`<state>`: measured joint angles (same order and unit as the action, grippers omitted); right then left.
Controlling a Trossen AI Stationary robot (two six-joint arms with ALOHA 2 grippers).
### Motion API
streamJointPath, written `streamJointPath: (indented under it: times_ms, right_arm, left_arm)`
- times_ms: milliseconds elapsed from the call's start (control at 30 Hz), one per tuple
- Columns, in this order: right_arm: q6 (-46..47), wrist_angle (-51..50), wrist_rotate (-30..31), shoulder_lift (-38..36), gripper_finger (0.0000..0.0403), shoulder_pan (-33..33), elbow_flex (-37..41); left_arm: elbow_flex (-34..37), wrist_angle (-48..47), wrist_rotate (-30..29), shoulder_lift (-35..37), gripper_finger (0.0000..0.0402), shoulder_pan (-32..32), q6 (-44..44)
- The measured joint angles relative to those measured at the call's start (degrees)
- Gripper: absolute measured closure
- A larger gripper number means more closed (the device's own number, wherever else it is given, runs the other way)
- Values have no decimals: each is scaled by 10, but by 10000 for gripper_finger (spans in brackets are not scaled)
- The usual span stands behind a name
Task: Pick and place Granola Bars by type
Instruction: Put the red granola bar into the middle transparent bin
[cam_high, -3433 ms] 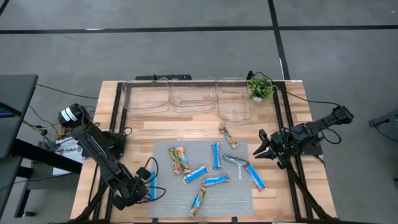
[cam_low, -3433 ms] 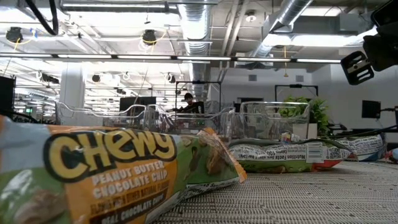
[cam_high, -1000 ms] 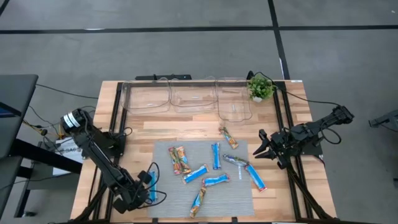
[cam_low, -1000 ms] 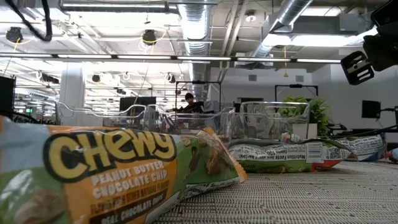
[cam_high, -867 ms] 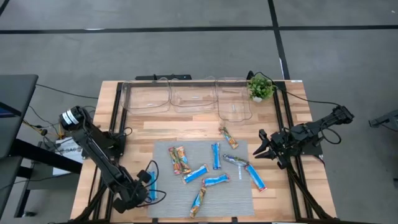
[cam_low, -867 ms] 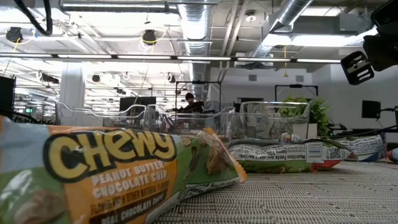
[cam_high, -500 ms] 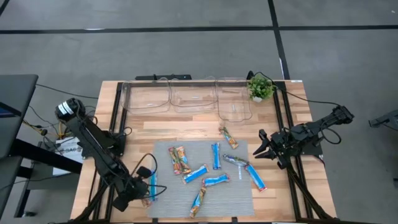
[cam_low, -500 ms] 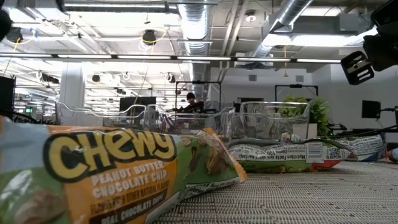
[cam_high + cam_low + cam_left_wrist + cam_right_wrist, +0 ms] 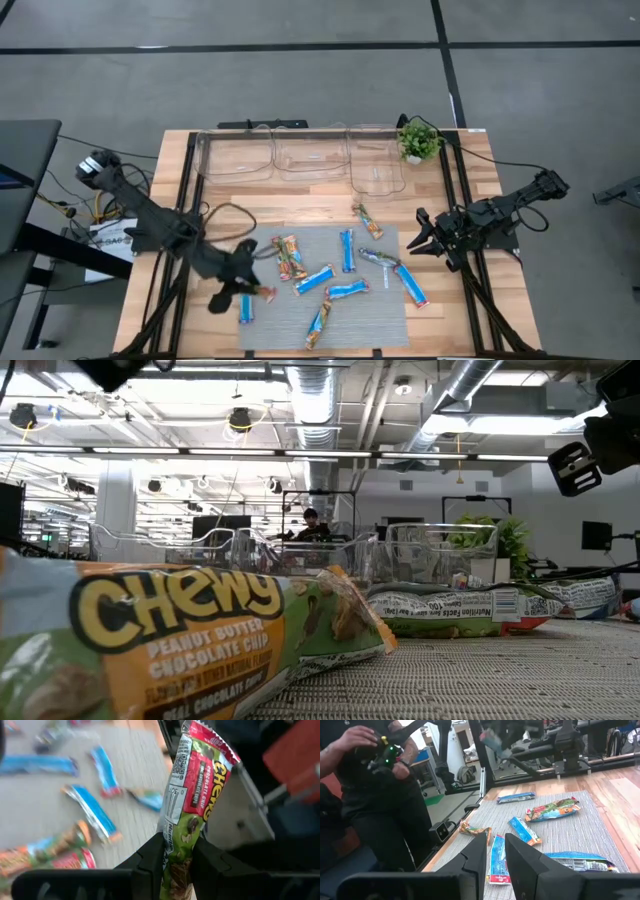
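Several granola bars lie on the grey mat (image 9: 385, 318): blue ones (image 9: 347, 250), two orange-brown ones (image 9: 288, 256) and a silvery-green one (image 9: 380, 258). One orange-brown bar (image 9: 366, 219) lies on the wood. My left gripper (image 9: 248, 288) is above the mat's left edge, shut on a red-and-green Chewy bar (image 9: 192, 805). A blue bar (image 9: 246, 308) lies on the mat just below it. My right gripper (image 9: 418, 240) is open and empty, raised off the mat's right edge; its wrist view (image 9: 496, 857) looks across the mat. My left gripper pinches the Chewy bar between its two fingers (image 9: 150, 862), at the bar's lower part (image 9: 176, 847), where the wrapper is narrowed. The rest of the bar sticks out past the fingertips, along the fingers. The bar is lifted clear of the mat.
Three clear bins (image 9: 238, 157), (image 9: 312, 155), (image 9: 377, 170) stand along the far edge, with a small potted plant (image 9: 418, 140) at their right. A person holding a controller (image 9: 380, 755) stands beyond the table's near side. A peanut butter Chewy bar (image 9: 180, 640) fills the low view.
My left gripper has risen from the table's near left corner and swung toward the right and far side, over the mat's left edge. It has carried the Chewy bar with it. The blue bar by the mat's left edge has stayed put.
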<state>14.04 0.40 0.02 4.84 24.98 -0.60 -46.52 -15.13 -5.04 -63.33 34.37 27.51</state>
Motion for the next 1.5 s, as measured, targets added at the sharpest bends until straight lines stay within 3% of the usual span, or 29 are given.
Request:
streamJointPath:
  times_ms: [533, 833, 1100, 1367, 1500]
  right_arm:
    - [0, 0, 0, 0, 341, 0, 0]
    - [0, 0, 0, 0, 341, 0, 0]
    - [0, 0, 0, 0, 341, 0, 0]
    - [0, 0, 0, 0, 341, 0, 0]
    - [0, 0, 0, 0, 341, 0, 0]
  left_arm:
    - [0, 164, -14, 19, 329, -256, 1]
    - [0, 179, -88, 18, 329, -427, -4]
    - [0, 189, -107, 13, 329, -561, -4]
    - [0, 190, -101, 13, 329, -618, -7]
    - [-1, 192, -63, -13, 329, -625, -15]
